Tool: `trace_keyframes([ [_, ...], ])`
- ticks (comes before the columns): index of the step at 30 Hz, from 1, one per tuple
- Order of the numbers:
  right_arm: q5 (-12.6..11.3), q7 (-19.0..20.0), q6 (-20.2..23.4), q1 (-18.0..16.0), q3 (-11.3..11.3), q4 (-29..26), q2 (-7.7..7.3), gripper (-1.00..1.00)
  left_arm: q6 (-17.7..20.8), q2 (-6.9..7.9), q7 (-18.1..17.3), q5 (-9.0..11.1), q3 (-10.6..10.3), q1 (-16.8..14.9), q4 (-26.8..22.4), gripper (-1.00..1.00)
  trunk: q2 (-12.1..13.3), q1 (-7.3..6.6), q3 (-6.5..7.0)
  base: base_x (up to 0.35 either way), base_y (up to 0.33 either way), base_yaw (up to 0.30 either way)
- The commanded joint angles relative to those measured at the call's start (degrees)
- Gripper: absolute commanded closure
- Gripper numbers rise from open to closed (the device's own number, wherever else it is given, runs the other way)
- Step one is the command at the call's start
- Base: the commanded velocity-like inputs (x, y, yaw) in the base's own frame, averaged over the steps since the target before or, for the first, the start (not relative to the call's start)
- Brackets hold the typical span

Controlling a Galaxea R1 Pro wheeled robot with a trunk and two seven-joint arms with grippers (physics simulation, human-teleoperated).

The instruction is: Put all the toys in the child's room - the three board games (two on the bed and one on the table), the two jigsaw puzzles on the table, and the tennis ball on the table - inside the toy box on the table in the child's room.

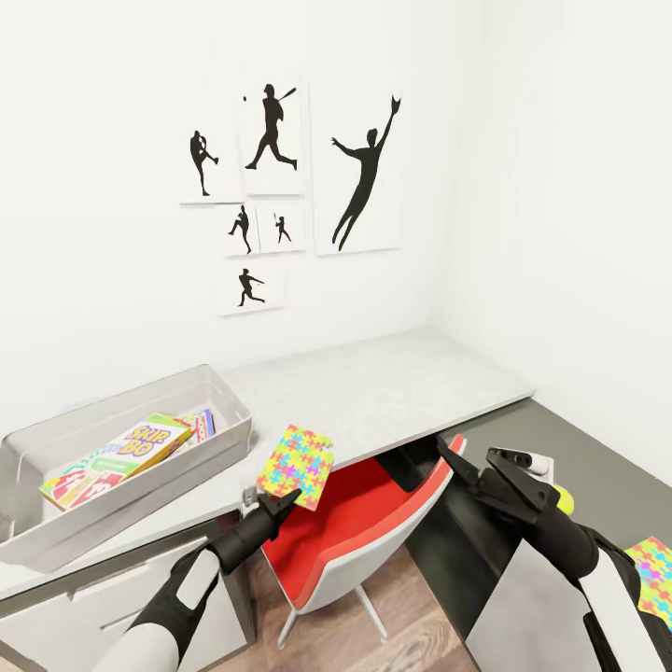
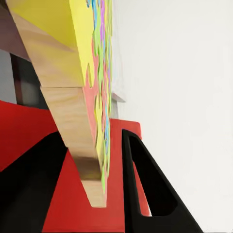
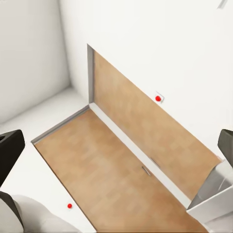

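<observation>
Beside the toy box [image 1: 56, 448], off its end nearest the red chair [image 1: 373, 523], the left gripper [image 1: 285, 501] clamps the lower edge of one jigsaw puzzle [image 1: 297, 464]. The board stands tilted above the front edge of the table [image 1: 392, 392], clear of the toy box and outside its rim. In the left wrist view the same board [image 2: 85, 58] runs edge-on between the two black fingers [image 2: 145, 184], its wood-coloured back and coloured face both visible, with the red seat behind it.

Inside the toy box lies the Skip-Bo board game [image 1: 117, 457], flat on the bottom, with a smaller game box [image 1: 201, 422] just beyond it toward the wall.

The right gripper [image 1: 471, 464] hangs past the far side of the chair from the toy box, over the lower dark section of the table, jaws spread and holding nothing. Beside the right forearm the tennis ball [image 1: 564, 500] shows partly, and the second jigsaw puzzle [image 1: 653, 571] lies on the dark section, well apart from the toy box.
</observation>
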Motion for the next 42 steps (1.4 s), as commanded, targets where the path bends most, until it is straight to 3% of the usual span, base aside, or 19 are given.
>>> trace_keyframes([
  [1,-0.23,0.00,0.31,-0.04,0.22,0.00,-0.07,-1.00,0.34,-0.05,-0.21,-0.09,-0.97,-0.05,-0.08,1.00,-0.03,0.00,-0.06,0.000,0.000,0.000],
  [3,-0.18,0.00,0.29,-0.04,0.48,0.00,-0.17,-1.00,0.34,-0.05,-1.08,-0.05,-3.59,-0.05,-0.24,1.00,-0.03,0.00,-0.06,0.000,0.000,0.000],
  [6,-0.16,0.00,0.25,0.01,0.61,0.00,-0.16,-1.00,0.34,-0.05,-3.74,-0.06,-4.81,-0.05,-0.41,1.00,-0.03,0.00,-0.06,0.000,0.000,0.000],
  [10,-0.15,0.04,0.29,0.20,0.65,0.00,-0.29,-1.00,0.69,0.03,-7.12,-0.11,-5.47,-0.05,-0.53,1.00,-0.03,0.00,-0.06,0.000,0.000,0.000],
  [23,-0.15,0.15,0.33,0.33,0.39,0.00,-0.59,-1.00,1.89,0.04,-7.62,-0.12,-5.83,-0.04,-2.74,1.00,-0.03,0.00,-0.06,0.000,0.000,0.000],
  [27,-0.15,0.31,0.39,0.27,0.06,0.00,-0.61,-1.00,4.98,0.04,-8.26,-0.06,-7.90,0.16,-7.58,1.00,-0.03,0.00,-0.06,0.000,0.000,0.000],
  [30,-0.08,0.49,0.41,0.18,-0.07,0.00,-0.78,-1.00,7.01,0.04,-10.47,-0.04,-9.23,0.41,-11.51,1.00,-0.03,0.00,-0.06,0.000,0.000,0.000],
  [34,0.15,0.56,0.41,1.00,-0.13,0.00,-2.12,-1.00,10.62,0.11,-14.67,-0.10,-10.18,0.72,-15.87,1.00,-0.03,0.00,-0.06,0.000,0.000,0.000],
  [40,0.27,0.41,0.23,6.28,-0.19,-0.01,-3.70,-1.00,15.70,0.12,-15.93,-0.07,-10.42,1.81,-22.01,1.00,-0.03,0.00,-0.06,0.000,0.000,0.000],
  [42,0.28,0.39,-0.80,8.42,-0.24,0.01,-4.10,-1.00,18.31,0.07,-16.01,-0.05,-10.64,3.28,-26.37,1.00,-0.03,0.00,-0.06,0.000,0.000,0.000],
])
